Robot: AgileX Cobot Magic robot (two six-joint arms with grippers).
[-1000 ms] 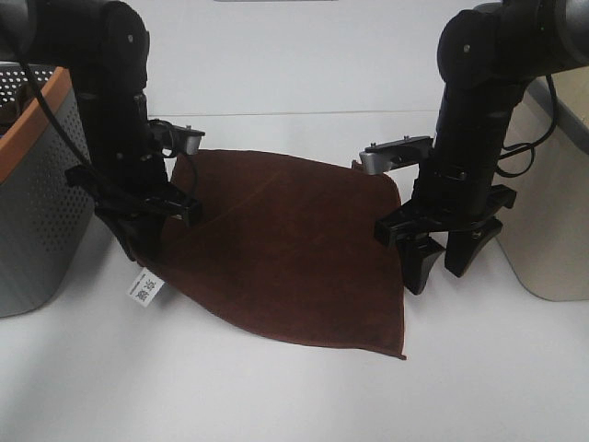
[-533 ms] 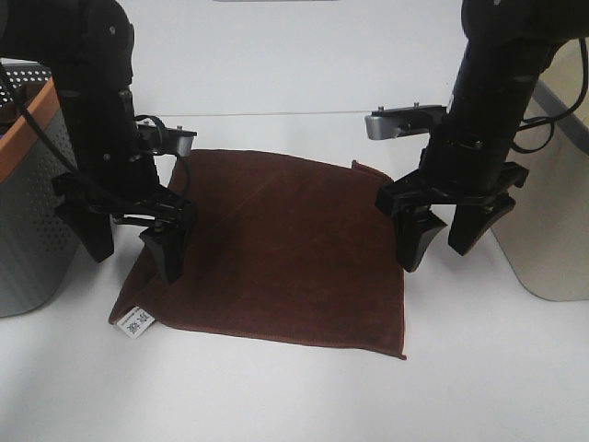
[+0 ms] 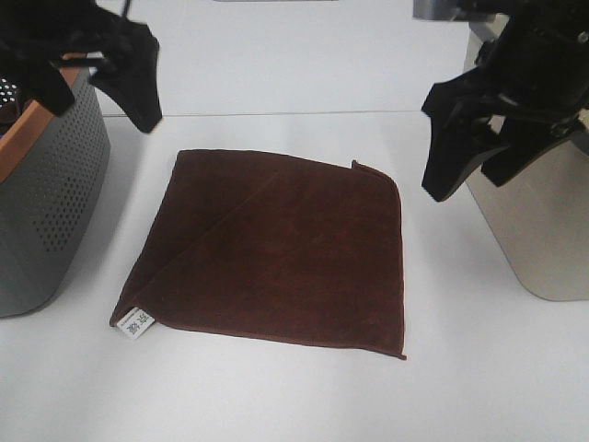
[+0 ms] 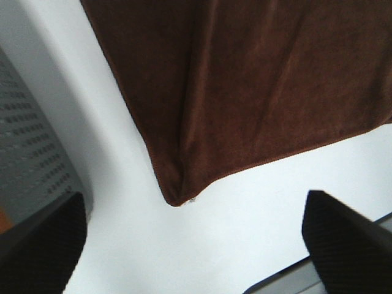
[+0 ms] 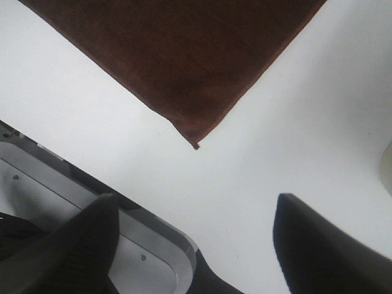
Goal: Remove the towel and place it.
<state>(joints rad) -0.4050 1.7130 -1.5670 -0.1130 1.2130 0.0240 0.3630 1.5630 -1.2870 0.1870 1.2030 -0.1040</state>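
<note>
The dark brown towel [image 3: 276, 249] lies flat and spread on the white table, its white tag [image 3: 136, 322] at the near left corner. My left gripper [image 3: 97, 92] is open and empty, raised high above the towel's far left side. My right gripper [image 3: 480, 170] is open and empty, raised to the right of the towel's far right corner. In the left wrist view the towel [image 4: 257, 86] lies below the open gripper [image 4: 193, 205], with one corner between the fingers. In the right wrist view another towel corner [image 5: 184, 55] lies ahead of the open gripper [image 5: 196, 208].
A grey perforated basket [image 3: 46, 193] with an orange rim stands at the left, close to the towel; it also shows in the left wrist view [image 4: 30, 165]. A beige container [image 3: 543, 230] stands at the right. A silver base plate [image 5: 92, 196] shows in the right wrist view.
My left gripper let go of the towel's near left corner, which dropped flat with the tag on the table. Both grippers rose up and away from the towel.
</note>
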